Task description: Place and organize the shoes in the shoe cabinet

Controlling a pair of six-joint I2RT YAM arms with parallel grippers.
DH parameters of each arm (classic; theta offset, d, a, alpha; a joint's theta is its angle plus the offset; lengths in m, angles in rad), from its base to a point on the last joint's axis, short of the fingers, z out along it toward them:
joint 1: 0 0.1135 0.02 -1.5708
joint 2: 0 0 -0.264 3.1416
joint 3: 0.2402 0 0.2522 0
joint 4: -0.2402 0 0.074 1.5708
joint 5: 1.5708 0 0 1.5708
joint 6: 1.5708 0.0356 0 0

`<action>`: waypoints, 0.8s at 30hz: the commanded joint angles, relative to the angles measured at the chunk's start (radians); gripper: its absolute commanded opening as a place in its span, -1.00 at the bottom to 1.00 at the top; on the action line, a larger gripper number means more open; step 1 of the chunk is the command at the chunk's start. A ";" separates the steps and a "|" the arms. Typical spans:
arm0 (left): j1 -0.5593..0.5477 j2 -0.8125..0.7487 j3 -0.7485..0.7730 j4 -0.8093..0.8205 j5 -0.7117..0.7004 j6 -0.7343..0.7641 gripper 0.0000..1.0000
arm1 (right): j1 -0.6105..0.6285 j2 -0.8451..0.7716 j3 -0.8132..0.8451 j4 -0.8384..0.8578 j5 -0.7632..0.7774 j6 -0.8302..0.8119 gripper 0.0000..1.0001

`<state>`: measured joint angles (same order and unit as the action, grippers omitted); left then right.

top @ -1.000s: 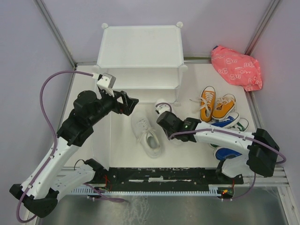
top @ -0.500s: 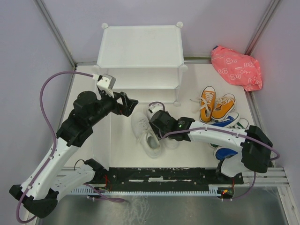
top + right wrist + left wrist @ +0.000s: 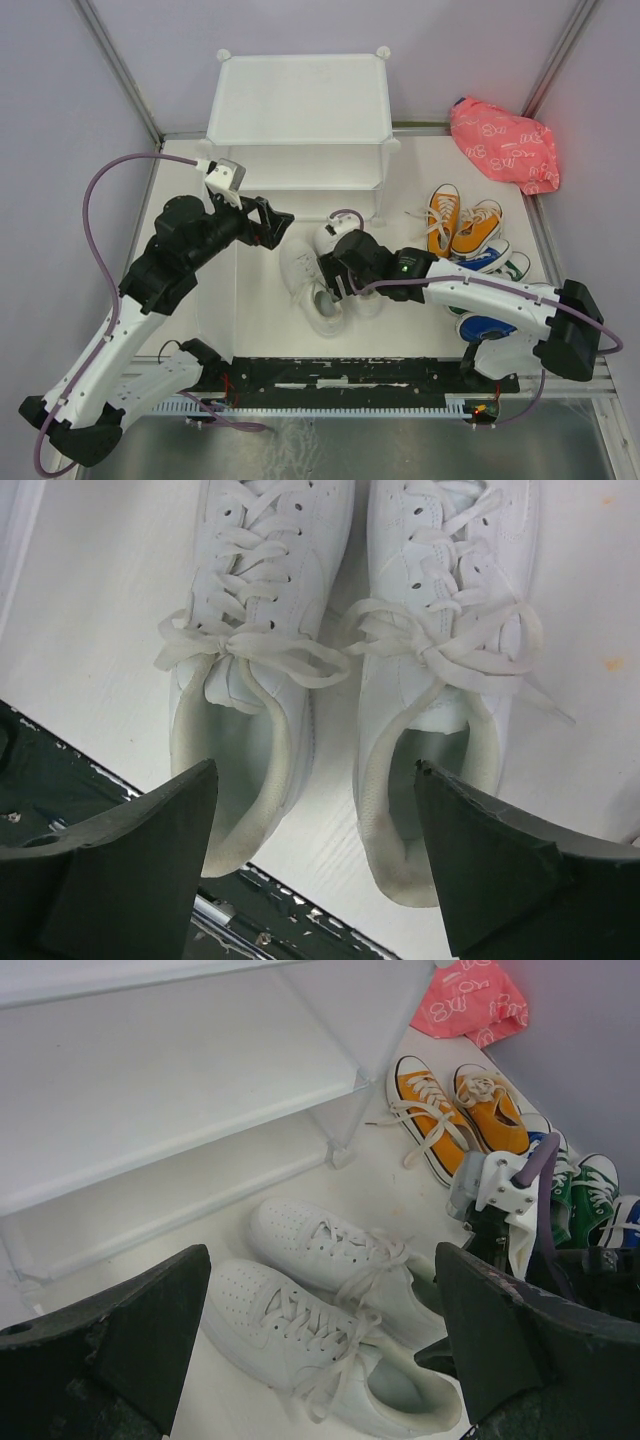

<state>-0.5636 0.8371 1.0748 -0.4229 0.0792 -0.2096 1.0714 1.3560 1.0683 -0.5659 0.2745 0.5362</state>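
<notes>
Two white shoes (image 3: 318, 285) lie side by side on the table in front of the shoe cabinet (image 3: 300, 115), toes toward it. In the right wrist view their heels point at the camera: one white shoe (image 3: 255, 630) on the left, the other white shoe (image 3: 440, 630) on the right. My right gripper (image 3: 315, 810) stands open just above the heels, holding nothing. My left gripper (image 3: 320, 1295) hovers open high above the table, in front of the cabinet's lower shelf (image 3: 180, 1090). In the top view the left gripper (image 3: 277, 222) sits left of the shoes.
An orange pair (image 3: 458, 224) lies right of the cabinet, with blue shoes (image 3: 487, 258) and a green shoe (image 3: 516, 265) under my right arm. A pink patterned bag (image 3: 505, 145) lies at the back right. Black rails (image 3: 340, 375) run along the near edge.
My right gripper moved left with a white shoe, set it beside the other white shoe and opened. The left arm has barely moved.
</notes>
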 commanded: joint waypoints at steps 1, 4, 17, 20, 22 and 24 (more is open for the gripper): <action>-0.004 -0.018 0.004 0.022 -0.012 0.017 0.98 | 0.002 0.015 0.014 0.016 -0.044 0.048 0.74; -0.003 -0.022 0.004 0.022 -0.012 0.016 0.98 | 0.002 0.047 0.003 0.021 -0.043 0.055 0.74; -0.005 -0.023 -0.006 0.018 -0.013 0.018 0.98 | 0.006 0.183 -0.011 0.106 0.000 0.051 0.76; -0.003 -0.026 -0.010 0.018 -0.013 0.019 0.98 | 0.014 0.211 -0.015 0.144 -0.011 0.070 0.74; -0.004 -0.026 -0.014 0.018 -0.013 0.019 0.98 | 0.022 0.229 -0.020 0.175 -0.010 0.086 0.72; -0.004 -0.025 -0.015 0.018 -0.010 0.019 0.98 | 0.035 0.254 -0.021 0.204 0.003 0.099 0.70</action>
<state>-0.5636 0.8238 1.0630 -0.4244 0.0792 -0.2092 1.0821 1.5734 1.0500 -0.4782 0.2600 0.5945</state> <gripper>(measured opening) 0.992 0.863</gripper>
